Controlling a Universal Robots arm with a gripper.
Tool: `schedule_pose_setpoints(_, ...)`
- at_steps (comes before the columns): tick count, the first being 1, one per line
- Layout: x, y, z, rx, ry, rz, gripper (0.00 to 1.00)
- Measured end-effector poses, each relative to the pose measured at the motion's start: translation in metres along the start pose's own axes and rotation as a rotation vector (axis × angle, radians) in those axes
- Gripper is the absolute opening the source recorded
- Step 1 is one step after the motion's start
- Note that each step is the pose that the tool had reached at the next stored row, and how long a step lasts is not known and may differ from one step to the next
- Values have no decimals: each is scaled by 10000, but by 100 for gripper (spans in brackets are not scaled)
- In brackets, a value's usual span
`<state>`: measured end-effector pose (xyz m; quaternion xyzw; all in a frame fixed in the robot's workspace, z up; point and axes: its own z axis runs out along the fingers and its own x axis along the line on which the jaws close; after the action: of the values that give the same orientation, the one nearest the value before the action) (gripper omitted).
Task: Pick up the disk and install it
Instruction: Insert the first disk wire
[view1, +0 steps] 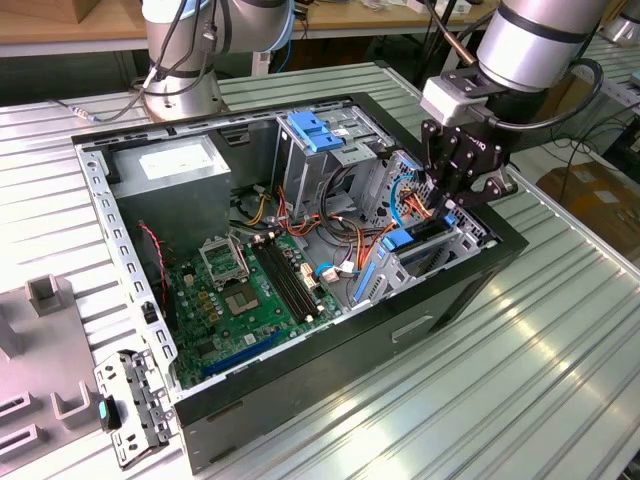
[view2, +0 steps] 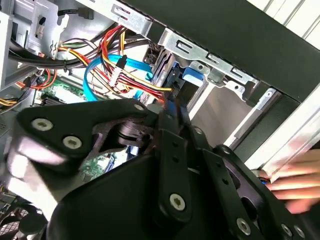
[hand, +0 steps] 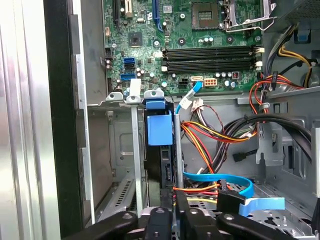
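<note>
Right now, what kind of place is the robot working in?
Probably a lab or workshop for robots. An opened computer case lies on a ribbed metal table, a second robot arm's base stands behind it, and workbenches line the back.

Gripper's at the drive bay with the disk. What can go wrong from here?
1. The dark disk with blue plastic rails stands edge-on in the grey metal drive bay; a slight tilt could jam it.
2. The flat blue cable and red-yellow wire bundle lie beside the black gripper and might snag or get pinched.
3. A person's hand is near the case edge in the second wrist view; contact seems possible.
</note>
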<state>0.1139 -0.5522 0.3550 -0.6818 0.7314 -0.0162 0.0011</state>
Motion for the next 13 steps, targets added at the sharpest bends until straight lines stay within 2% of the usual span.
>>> schedule_pose_setpoints(1, 0, 0, 0, 0, 0, 0, 11)
schedule_pose_setpoints(13, 0, 0, -4, 0, -1, 1, 11)
